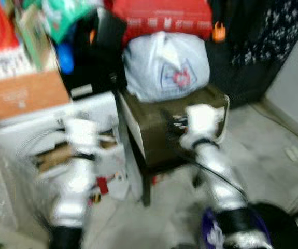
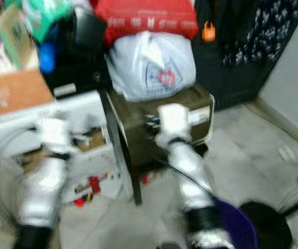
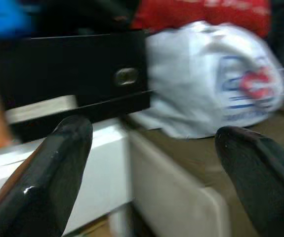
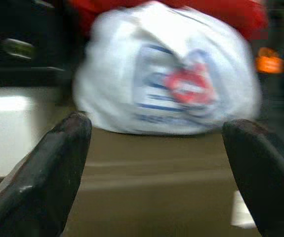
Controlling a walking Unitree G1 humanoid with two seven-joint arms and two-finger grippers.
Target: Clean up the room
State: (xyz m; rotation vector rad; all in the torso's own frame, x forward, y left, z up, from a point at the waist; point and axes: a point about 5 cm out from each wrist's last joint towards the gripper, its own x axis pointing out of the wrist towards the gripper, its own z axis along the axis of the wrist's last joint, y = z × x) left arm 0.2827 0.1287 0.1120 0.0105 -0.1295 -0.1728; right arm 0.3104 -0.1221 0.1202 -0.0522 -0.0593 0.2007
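The right gripper [image 4: 156, 173] and left gripper [image 3: 154, 173] are both hanging with fingers spread wide, holding nothing, just before a white plastic bag [image 1: 167, 65] that is sitting on a brown box-like stand [image 1: 154, 122], under a red bag [image 1: 161, 18].

Silver arms [image 1: 79, 192], white wrists, blk cable on rt; claw fingers [image 3: 48, 173] blk, prob. glossy.

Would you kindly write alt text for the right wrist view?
A white plastic bag with a red and blue logo sits on a brown box, seen between the right gripper's two open black fingers. A red bag lies behind it; the image is blurred.
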